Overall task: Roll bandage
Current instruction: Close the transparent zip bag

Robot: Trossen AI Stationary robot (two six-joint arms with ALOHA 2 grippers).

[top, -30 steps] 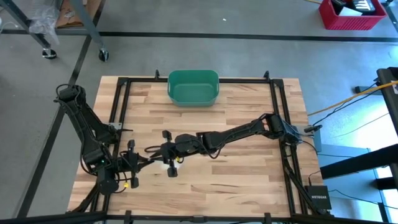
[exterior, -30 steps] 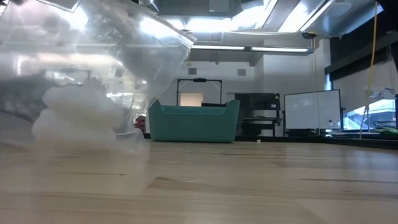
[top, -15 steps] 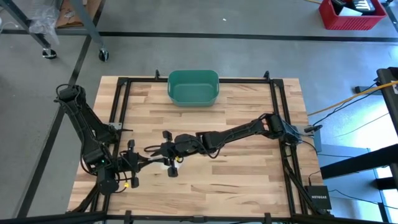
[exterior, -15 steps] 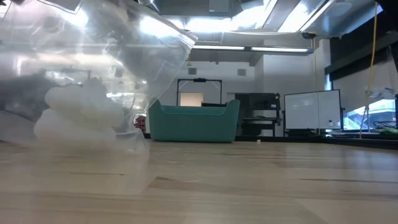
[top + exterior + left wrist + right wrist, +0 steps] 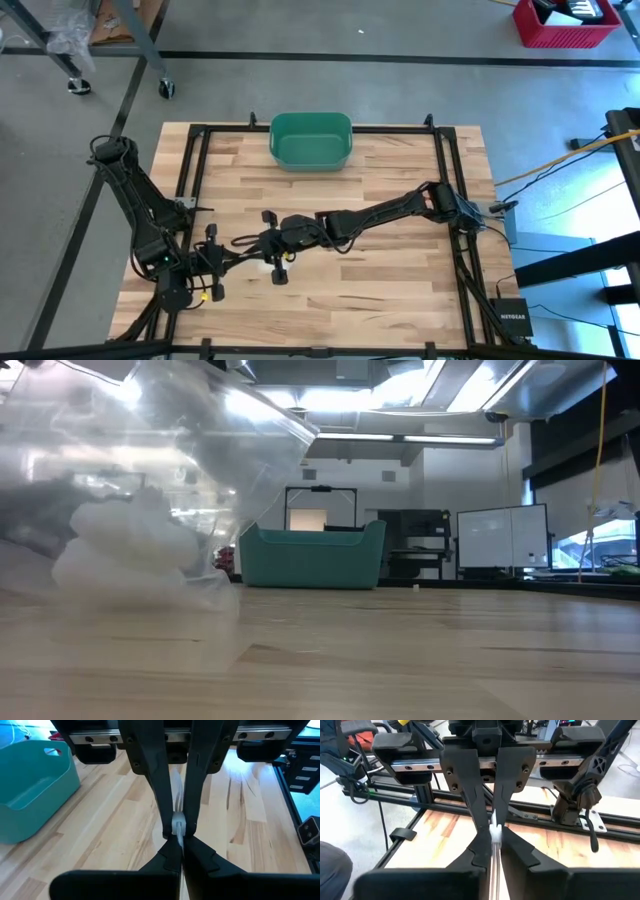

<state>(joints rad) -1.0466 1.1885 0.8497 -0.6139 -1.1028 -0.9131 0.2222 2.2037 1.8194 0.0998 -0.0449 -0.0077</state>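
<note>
The top edge of a clear plastic bag is standing edge-on between the two grippers, its long axis running along the line from one gripper to the other, roughly parallel to the near edge of the light wooden butcher-block table (image 5: 400, 280). In the high view only a small white patch of the bag's contents is showing just under the meeting point of the two grippers.

The left gripper (image 5: 176, 851) is sitting fully closed, its dark fingers pinching the bag's top edge at their tips. The right gripper (image 5: 493, 851) is facing it head-on, nearly closed, its fingers pressing on the same edge; in the right wrist view the edge (image 5: 494, 834) is running up between the tips. The two grippers are meeting tip to tip (image 5: 262, 244), well above the table, toward its near left part.

In the low view the crumpled clear plastic bag (image 5: 150, 470) is filling the near left, with a white lumpy mass (image 5: 125, 545) inside it; what that mass is cannot be told.

Beyond the grippers, toward the far edge, a teal plastic tub (image 5: 311, 141) is standing well apart from them. Bare wood is lying open on the right arm's side of the grippers, while the black metal frame rail (image 5: 190, 190) is running close by on the left arm's side.
</note>
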